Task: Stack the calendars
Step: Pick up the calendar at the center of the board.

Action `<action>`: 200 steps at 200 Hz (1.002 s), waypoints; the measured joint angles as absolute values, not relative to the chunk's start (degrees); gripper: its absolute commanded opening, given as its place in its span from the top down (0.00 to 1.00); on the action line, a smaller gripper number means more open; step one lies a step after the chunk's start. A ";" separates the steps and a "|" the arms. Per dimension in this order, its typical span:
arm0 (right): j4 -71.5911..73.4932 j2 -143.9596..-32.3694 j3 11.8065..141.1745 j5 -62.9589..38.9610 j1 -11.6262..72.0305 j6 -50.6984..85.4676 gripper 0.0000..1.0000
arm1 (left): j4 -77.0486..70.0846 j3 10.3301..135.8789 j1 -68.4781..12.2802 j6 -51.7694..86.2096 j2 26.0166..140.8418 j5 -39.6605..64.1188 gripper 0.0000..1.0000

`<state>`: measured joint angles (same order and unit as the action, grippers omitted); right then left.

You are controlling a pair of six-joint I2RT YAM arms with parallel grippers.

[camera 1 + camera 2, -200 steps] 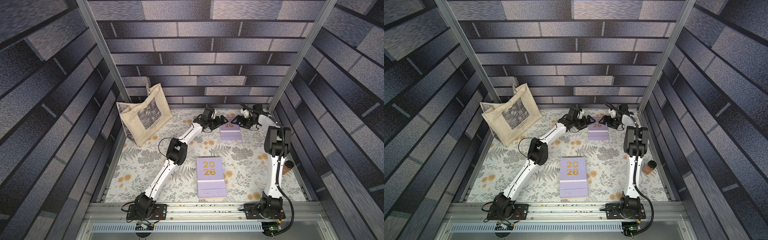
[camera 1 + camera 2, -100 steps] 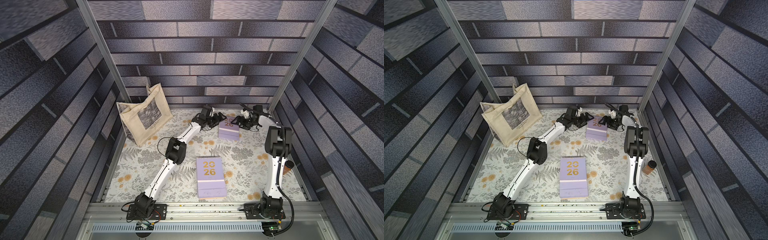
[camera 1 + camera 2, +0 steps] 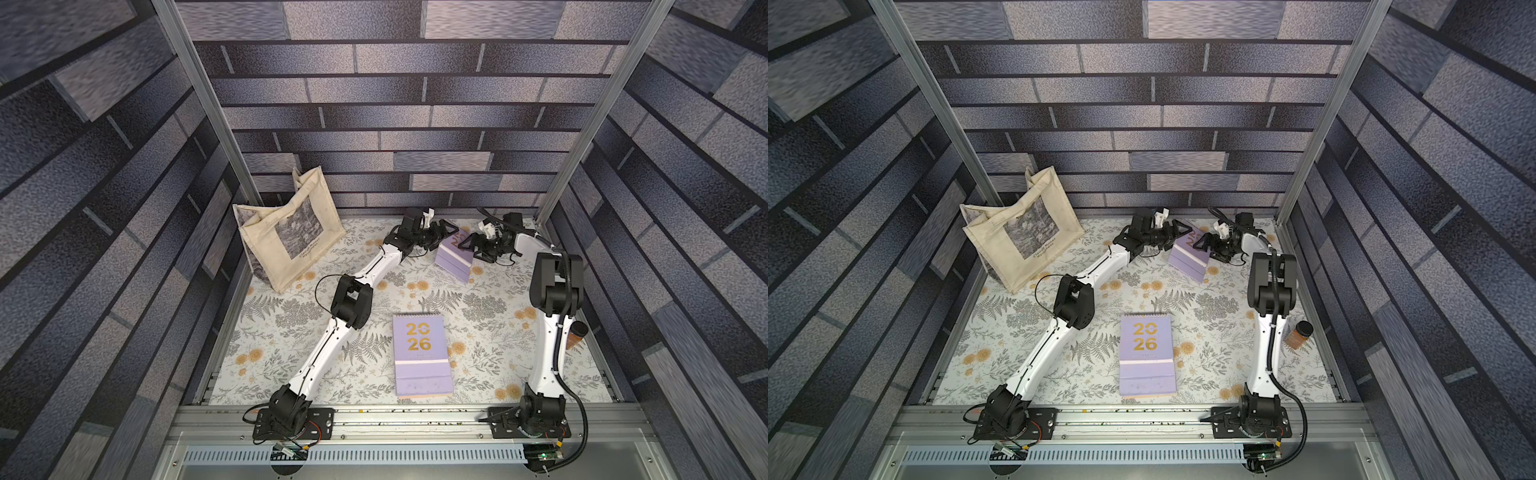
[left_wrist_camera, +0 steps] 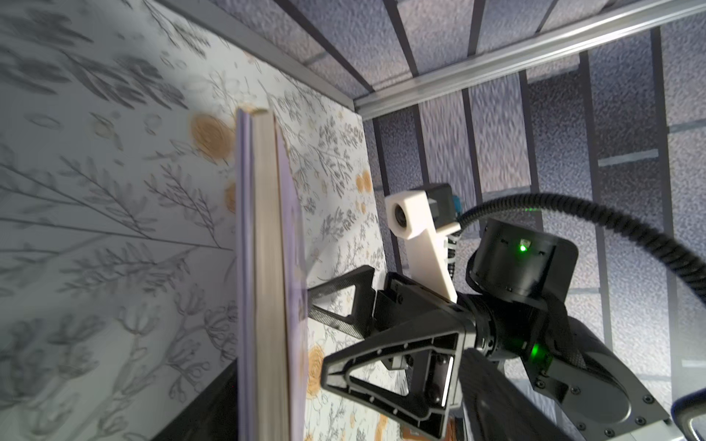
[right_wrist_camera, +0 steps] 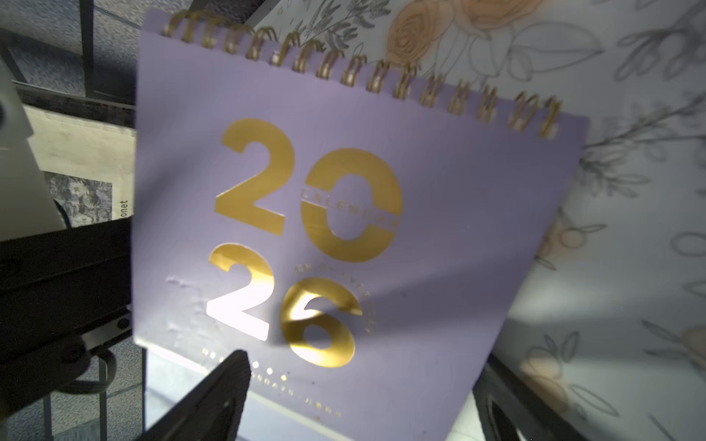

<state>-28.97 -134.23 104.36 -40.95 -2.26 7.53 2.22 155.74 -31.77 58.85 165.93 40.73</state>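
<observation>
Grey-blue brick-print walls [image 3: 415, 104] close in a worktop [image 3: 478, 316] covered in a fern-and-flower print. At the upper left of the worktop in both top views a beige tote [image 3: 286, 232] leans against the corner. At its right edge a small amber jar [image 3: 1299, 334] with a dark lid stands beside the right arm.

Low in the centre of the frame lies a flat stack [image 3: 422, 357] of calendars. Its top cover is lilac with a gold "2026", and a peach edge shows at the bottom.

Near the back wall, upper centre of the frame, another lilac calendar [image 3: 453, 257] is tipped up on edge between the two grippers. Whether it is one calendar or several I cannot tell.

The left gripper [image 3: 446, 236] is spread, its jaws set either side of the calendar's thickness. Whether they touch it I cannot tell.

The right gripper [image 3: 465, 245] faces the cover with its jaws wide apart. In the left wrist view one fingertip [image 4: 311, 303] rests against that cover. The right wrist view shows the cover head-on, gold spiral along one end.
</observation>
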 measured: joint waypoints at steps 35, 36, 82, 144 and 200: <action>-29.56 -134.23 104.36 -41.52 -1.74 8.14 0.08 | 5.34 155.68 -32.58 57.71 165.93 43.42 0.22; -29.56 -134.23 104.36 -41.54 -1.74 8.12 0.08 | 5.45 155.68 -32.58 57.58 165.93 43.51 0.22; -29.26 -134.21 104.01 -41.65 -1.76 8.12 0.08 | 9.39 153.91 -32.53 54.11 165.58 45.32 0.32; -27.99 -133.58 102.48 -42.09 -2.17 8.12 0.08 | 10.70 141.58 -31.09 51.05 160.29 46.33 0.46; -27.55 -133.49 102.13 -42.54 -2.39 8.12 0.08 | 5.89 134.39 -29.98 51.29 154.43 46.30 0.60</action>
<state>-27.55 -133.49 102.13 -42.54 -2.39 8.12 5.89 134.39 -29.98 51.29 154.43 46.30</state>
